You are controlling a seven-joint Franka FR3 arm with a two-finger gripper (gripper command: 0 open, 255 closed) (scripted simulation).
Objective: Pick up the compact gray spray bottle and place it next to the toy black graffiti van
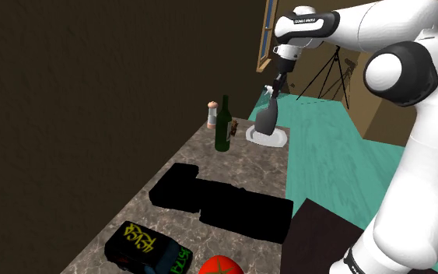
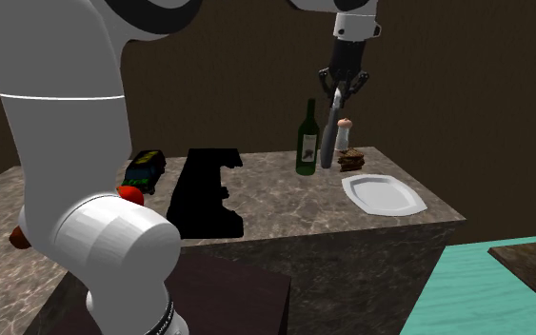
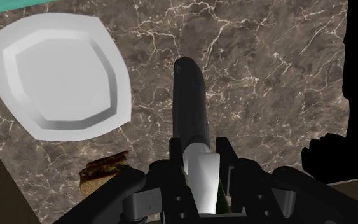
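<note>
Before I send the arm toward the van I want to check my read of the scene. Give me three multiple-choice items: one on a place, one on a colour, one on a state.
1. What lies closest to the toy van?
A. the plate
B. the red round thing
C. the green bottle

2. What colour is the plate?
A. white
B. blue
C. yellow

3. How is the gripper?
A. open over the plate
B. shut on nothing
C. shut on the spray bottle

Answers:
1 B: the red round thing sits right beside the toy van, while the plate and the green bottle stand at the counter's other end.
2 A: the plate is plain white in each view.
3 C: in the wrist view the fingers clasp the spray bottle by its pale top.
</note>
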